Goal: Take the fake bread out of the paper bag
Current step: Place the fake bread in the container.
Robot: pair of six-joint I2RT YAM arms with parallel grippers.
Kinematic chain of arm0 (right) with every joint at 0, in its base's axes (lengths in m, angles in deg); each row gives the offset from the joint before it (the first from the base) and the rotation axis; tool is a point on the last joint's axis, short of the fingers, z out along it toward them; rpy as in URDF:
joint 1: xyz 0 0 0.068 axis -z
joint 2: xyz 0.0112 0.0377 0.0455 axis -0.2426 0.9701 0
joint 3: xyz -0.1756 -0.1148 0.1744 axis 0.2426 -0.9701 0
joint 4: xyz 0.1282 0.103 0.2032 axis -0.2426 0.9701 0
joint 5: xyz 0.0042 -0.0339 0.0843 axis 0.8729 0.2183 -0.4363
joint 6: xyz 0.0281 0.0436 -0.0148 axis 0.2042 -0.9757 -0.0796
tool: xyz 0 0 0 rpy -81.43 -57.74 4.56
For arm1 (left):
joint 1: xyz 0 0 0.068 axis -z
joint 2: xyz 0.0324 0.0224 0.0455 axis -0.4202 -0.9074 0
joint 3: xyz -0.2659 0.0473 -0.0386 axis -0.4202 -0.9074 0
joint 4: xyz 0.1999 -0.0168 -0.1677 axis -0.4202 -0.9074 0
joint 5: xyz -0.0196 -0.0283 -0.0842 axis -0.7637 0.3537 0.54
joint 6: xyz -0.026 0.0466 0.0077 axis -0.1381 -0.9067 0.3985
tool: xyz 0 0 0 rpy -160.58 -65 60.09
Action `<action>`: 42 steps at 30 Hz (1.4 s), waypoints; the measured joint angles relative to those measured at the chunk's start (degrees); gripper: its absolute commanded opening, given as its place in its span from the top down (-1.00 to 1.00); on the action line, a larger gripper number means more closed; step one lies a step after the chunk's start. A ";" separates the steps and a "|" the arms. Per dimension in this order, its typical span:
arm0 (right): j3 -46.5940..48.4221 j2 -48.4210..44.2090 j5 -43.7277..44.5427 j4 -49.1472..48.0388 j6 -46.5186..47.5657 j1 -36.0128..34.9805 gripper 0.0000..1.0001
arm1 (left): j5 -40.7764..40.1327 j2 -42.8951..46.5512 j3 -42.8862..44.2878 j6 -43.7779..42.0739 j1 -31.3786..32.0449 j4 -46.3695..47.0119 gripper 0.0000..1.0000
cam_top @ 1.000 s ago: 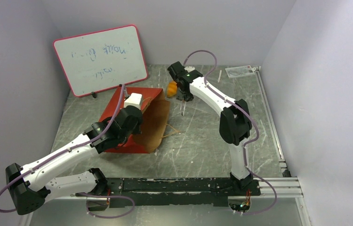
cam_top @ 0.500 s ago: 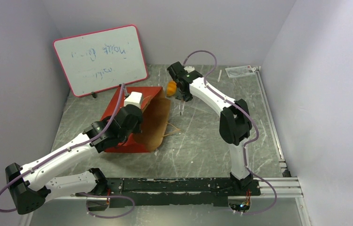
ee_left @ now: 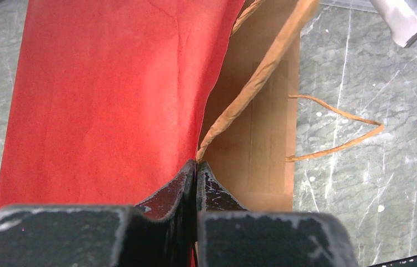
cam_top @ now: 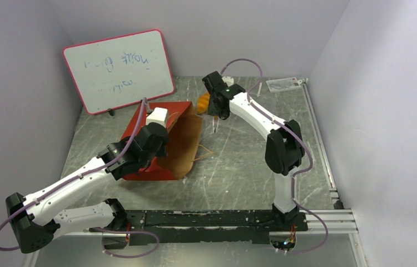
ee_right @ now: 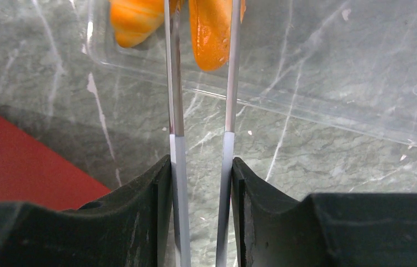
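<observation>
paper bag (cam_top: 183,146) mid-table, open tabletop (cam_top: 239,167) right

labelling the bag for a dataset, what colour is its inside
Brown kraft inside the paper bag, red outside. Clearest in the left wrist view.

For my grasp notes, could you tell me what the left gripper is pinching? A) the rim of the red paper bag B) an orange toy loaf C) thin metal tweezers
A: the left wrist view shows the left gripper shut on the rim of the red paper bag, where its red outside meets its brown kraft inside.
</observation>
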 measured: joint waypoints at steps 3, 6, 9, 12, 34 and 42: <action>0.00 -0.63 -0.63 -0.87 -0.20 0.00 0.16 | 0.00 0.00 0.33 0.02 0.00 -0.26 0.86; 0.00 -0.66 -1.20 -1.25 -0.39 -0.04 0.15 | 0.00 0.02 0.76 0.02 0.00 -0.81 0.86; 0.00 -0.72 -1.36 -1.42 -0.66 -0.02 0.15 | 0.00 0.42 0.85 0.02 0.00 -1.22 0.86; 0.00 -0.74 -1.40 -1.49 -0.92 -0.04 0.16 | 0.00 0.87 0.98 0.04 0.00 -1.75 0.86; -5.18 -10.38 -2.82 -5.55 -2.54 -0.17 0.18 | -0.90 1.57 3.23 0.66 0.00 -4.42 0.86; -13.27 -19.10 -4.98 -6.97 -3.06 -0.20 0.22 | -2.93 0.87 5.42 0.42 0.00 -5.60 0.86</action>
